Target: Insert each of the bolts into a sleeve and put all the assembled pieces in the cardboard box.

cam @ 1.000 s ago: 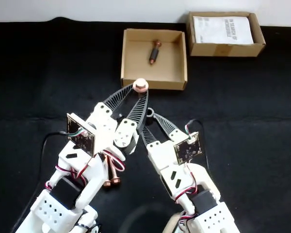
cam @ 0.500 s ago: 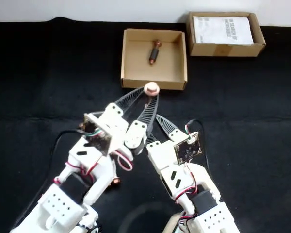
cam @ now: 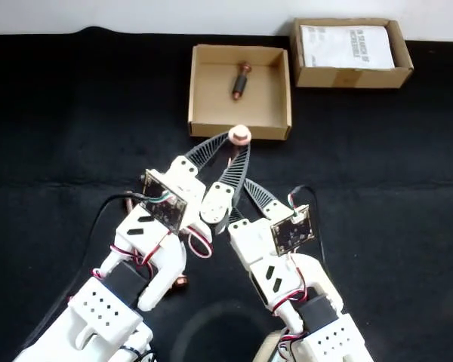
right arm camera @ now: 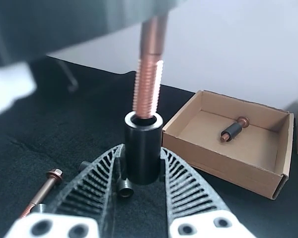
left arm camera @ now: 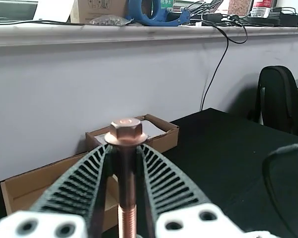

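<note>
Right wrist view gave us the clearest look: the right gripper [right arm camera: 142, 151] had its fingers [right arm camera: 99, 181] closed on an upright black sleeve [right arm camera: 143, 131], and the threaded tip of a copper bolt [right arm camera: 147, 89] sat in the sleeve's mouth. Left wrist view showed us the left gripper [left arm camera: 125, 147] clamped on that bolt's shank just under the hex head. From the high view we saw the bolt head at mid-frame, just before the front wall of the cardboard box [cam: 193, 90], which lay at upper centre and held one assembled piece [cam: 241, 80]. A loose bolt [right arm camera: 42, 191] and a spare sleeve [right arm camera: 124, 188] lay on the black worktop [cam: 377, 188] — near the right fingers.
</note>
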